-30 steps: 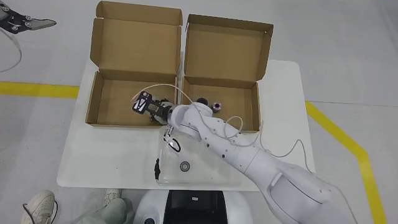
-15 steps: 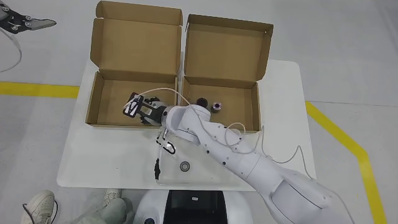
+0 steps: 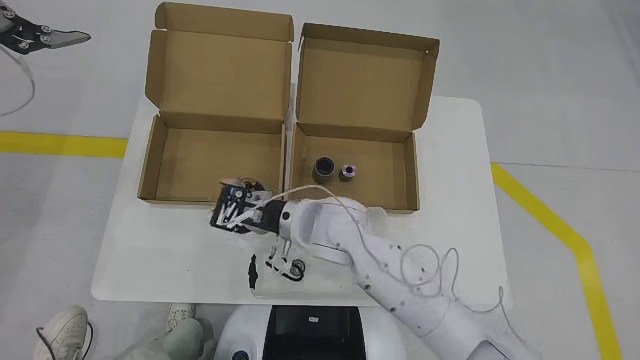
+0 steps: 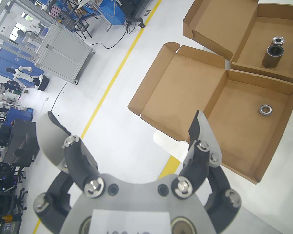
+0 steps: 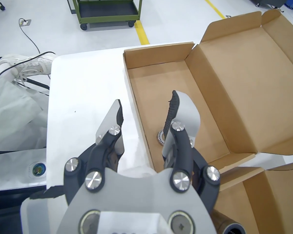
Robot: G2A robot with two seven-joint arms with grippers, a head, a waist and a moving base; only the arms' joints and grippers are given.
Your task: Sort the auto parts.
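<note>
The left box (image 3: 200, 165) and right box (image 3: 385, 175) are plain tan cardboard on a white table (image 3: 150, 250). The bearing ring (image 4: 266, 110) is silver. The cylinder (image 3: 324, 168) is dark grey, and the sleeve (image 3: 348, 170) at its three o'clock is silvery. A yellow stripe (image 3: 60, 144) crosses the pale grey floor (image 3: 560, 40).

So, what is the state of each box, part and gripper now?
left box: lid open, one part inside
right box: lid open, two parts inside
bearing ring: flat in the left box
dark sleeve: upright in the right box
small bushing: upright beside the dark sleeve
right gripper: open, empty, over the left box's front wall
left gripper: open, empty
</note>
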